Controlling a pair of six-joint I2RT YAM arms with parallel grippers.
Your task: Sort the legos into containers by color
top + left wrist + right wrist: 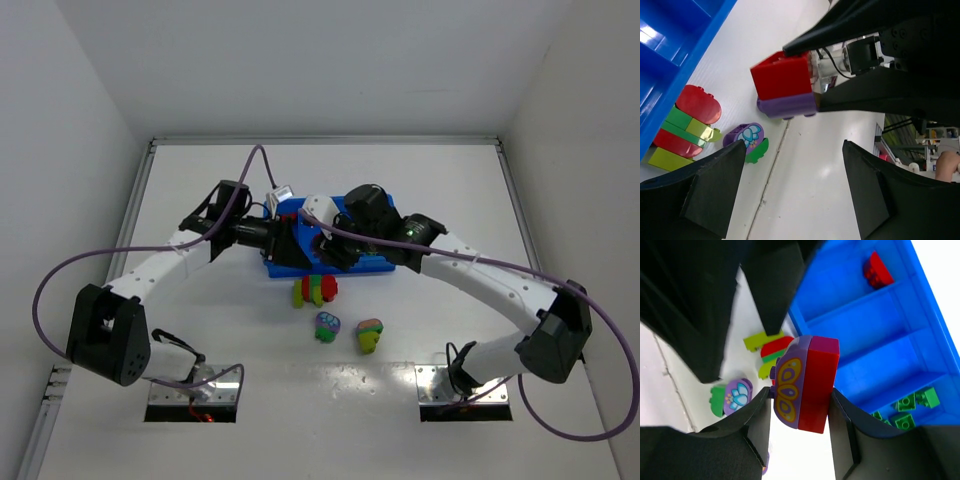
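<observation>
My right gripper is shut on a joined red and purple lego with a butterfly print, held in the air beside the near edge of the blue tray. The left wrist view shows the same lego ahead of my left gripper, which is open and empty with bare table between its fingers. One tray compartment holds a red brick, another several green bricks. From above, both grippers meet over the tray's front.
Three lego clusters lie on the table in front of the tray: a red, green and yellow-green cluster, a purple flower brick on green and a yellow-green and pink one. White walls close in the table.
</observation>
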